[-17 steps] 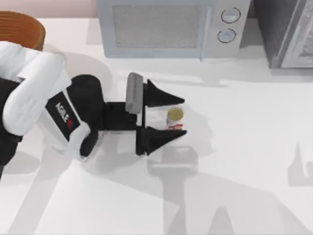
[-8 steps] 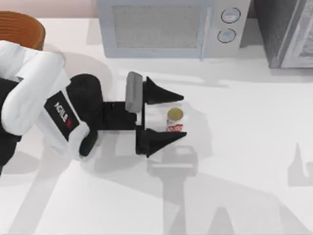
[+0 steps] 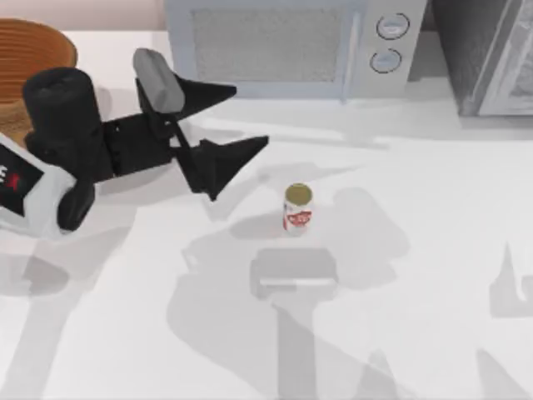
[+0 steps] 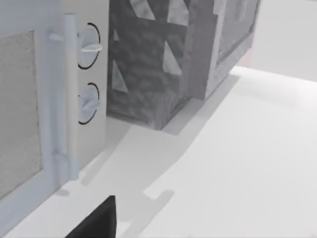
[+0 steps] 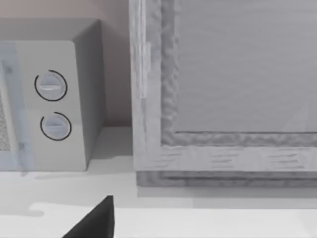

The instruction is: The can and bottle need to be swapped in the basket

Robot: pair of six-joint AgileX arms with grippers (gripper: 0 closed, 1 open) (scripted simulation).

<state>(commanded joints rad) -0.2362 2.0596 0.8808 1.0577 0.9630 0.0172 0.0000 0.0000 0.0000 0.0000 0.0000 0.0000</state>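
Note:
The can (image 3: 297, 208), white with red markings and a gold top, stands upright on the table near the middle. My left gripper (image 3: 250, 114) is open and hangs up and to the left of the can, well apart from it and holding nothing. One of its black fingertips (image 4: 96, 223) shows in the left wrist view. The orange-brown wicker basket (image 3: 33, 50) sits at the far left back corner, partly behind my left arm. The bottle is out of view. My right gripper (image 5: 94, 223) is parked facing the microwave and the cabinet.
A grey microwave (image 3: 283, 46) stands along the back edge, with a grey cabinet (image 3: 491, 50) at the back right. Open table surface lies in front of and to the right of the can.
My left gripper, which stood open around the can, has risen and swung back to the left toward the basket. The can stays standing where it was.

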